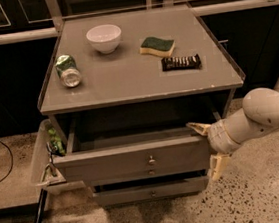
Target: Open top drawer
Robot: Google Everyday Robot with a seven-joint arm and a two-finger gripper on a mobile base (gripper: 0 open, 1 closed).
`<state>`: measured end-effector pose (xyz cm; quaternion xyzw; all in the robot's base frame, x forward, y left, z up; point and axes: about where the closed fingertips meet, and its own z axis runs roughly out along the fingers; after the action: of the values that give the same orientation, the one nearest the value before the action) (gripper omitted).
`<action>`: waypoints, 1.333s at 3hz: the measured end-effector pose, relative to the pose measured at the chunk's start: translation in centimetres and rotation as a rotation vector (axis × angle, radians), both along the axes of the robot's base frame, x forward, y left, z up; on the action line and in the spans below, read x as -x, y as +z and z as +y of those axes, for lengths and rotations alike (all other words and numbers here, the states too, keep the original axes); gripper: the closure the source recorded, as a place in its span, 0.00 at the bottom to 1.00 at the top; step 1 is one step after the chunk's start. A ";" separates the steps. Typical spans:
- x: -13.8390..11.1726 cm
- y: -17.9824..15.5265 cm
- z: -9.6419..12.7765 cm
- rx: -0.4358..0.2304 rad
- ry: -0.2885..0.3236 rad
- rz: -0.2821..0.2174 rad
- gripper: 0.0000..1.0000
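Gripper (207, 147) is parked at the right end of the drawer (115, 161), with the fingers (197, 127) spread wide. The upper one sits at the top right corner of the front panel, looks like it's touching the edge there. The lower one hangs down past the panel's bottom corner. It isn't clamped on anything, the two tips just sit above and below the right end of the panel. The pale arm (265, 114) comes in from the right.

Counts: three drawer fronts in the stack, each with one small round knob. On the cabinet top (126, 85) there's one white bowl (104, 38), one can (68, 70) lying on its side, one green-and-yellow sponge (157, 46) and one dark wrapped bar (180, 62) — four things, the sponge and the bar close together. One pale bin (38, 160) hangs off the left side with something green in it.

The drawer itself is the uppermost one — grey, flat front, with its knob (151, 159) dead centre, and clearly the tallest and widest of the three. It's pulled out partway toward the camera, so there's a dark gap behind the panel under the cabinet top. The second drawer (117, 177) shows only as a thin strip beneath it, and the bottom drawer (134, 194) is the lowest.
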<state>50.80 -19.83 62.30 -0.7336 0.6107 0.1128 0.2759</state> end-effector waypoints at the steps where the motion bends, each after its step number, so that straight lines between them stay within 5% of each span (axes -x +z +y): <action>1: 0.0 -0.1 0.0 0.000 0.000 0.002 0.16; 4: 1.0 1.8 0.1 -0.004 0.008 -0.023 0.94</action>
<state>49.80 -19.68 64.14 -0.7368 0.6043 0.1068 0.2837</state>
